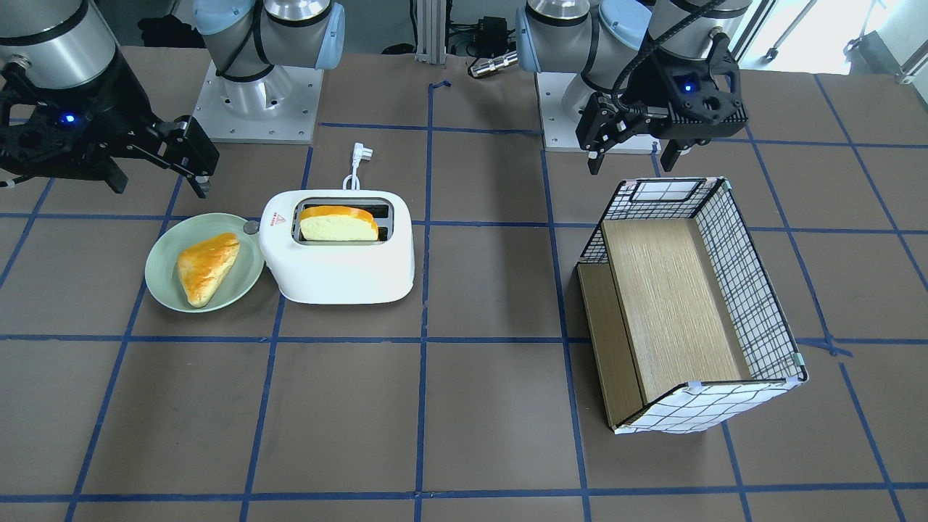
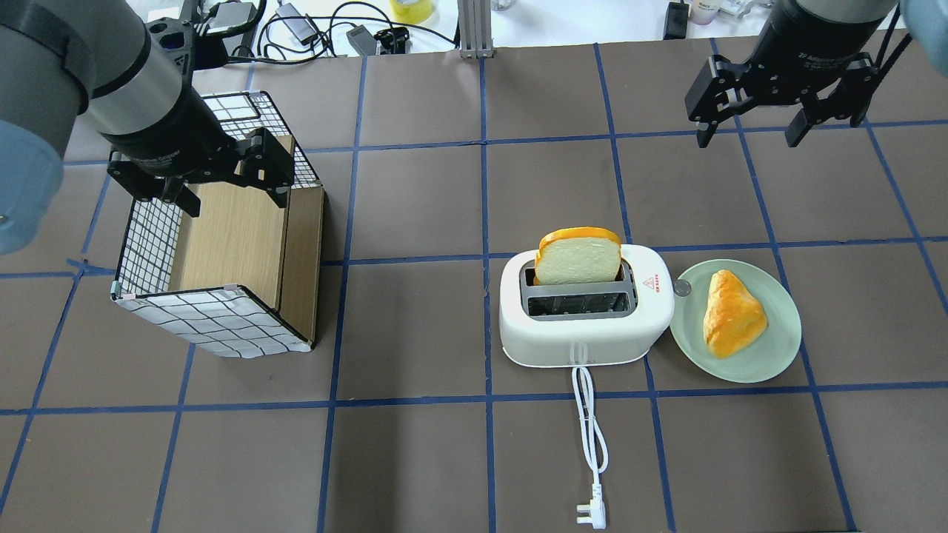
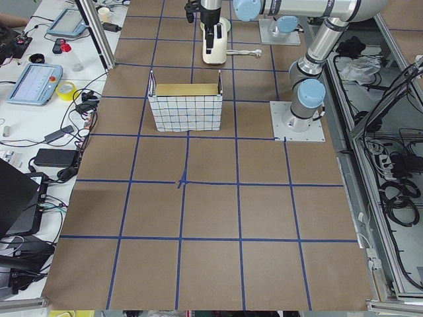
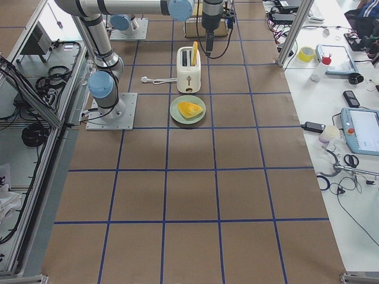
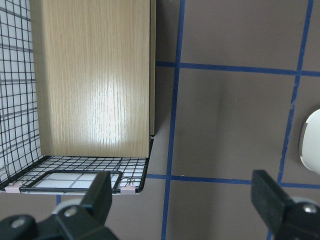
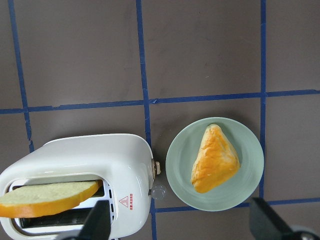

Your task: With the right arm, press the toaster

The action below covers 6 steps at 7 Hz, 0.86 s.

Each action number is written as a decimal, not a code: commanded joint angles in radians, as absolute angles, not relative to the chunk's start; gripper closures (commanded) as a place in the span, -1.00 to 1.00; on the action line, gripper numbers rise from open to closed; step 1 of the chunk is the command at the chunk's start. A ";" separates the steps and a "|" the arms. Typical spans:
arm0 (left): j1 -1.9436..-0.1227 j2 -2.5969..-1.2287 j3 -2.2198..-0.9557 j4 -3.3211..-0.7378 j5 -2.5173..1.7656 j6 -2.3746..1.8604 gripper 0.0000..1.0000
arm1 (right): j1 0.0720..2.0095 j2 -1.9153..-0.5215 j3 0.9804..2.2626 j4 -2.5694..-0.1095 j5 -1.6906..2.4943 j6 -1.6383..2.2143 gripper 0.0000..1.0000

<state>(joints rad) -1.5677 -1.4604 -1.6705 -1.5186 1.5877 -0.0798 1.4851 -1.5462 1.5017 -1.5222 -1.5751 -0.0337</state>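
The white toaster [image 2: 585,326] stands mid-table with a bread slice [image 2: 578,255] sticking up out of its far slot. It also shows in the front view [image 1: 341,268] and at the lower left of the right wrist view [image 6: 75,165]. Its grey knob [image 2: 681,288] faces the plate. Its cord and plug [image 2: 592,511] trail toward the robot. My right gripper [image 2: 748,137] is open and empty, high above the table, beyond the toaster and the plate and apart from both. It also shows in the front view [image 1: 159,185]. My left gripper [image 2: 233,196] is open and empty over the checked box.
A green plate [image 2: 740,370] with a triangular pastry [image 2: 733,311] lies against the toaster's knob end. The checked wire-pattern box [image 2: 222,326] with a wooden inside lies on its side to the left. Blue tape lines grid the brown table.
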 commanded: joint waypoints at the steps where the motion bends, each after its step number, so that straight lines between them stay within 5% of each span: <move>1: -1.568 -1.460 -1.671 -1.519 1.588 -0.080 -1.00 | 1.485 -1.546 1.500 -1.522 -1.575 -0.032 -0.47; 3: -1.568 -1.460 -1.671 -1.519 1.588 -0.080 -1.00 | 1.485 -1.549 1.499 -1.516 -1.574 -0.031 0.70; 4: -1.568 -1.460 -1.671 -1.519 1.588 -0.080 -1.00 | 1.473 -1.543 1.497 -1.497 -1.502 -0.031 0.94; 6: -1.568 -1.460 -1.671 -1.519 1.589 -0.080 -1.00 | 1.428 -1.540 1.520 -1.425 -1.377 -0.038 1.00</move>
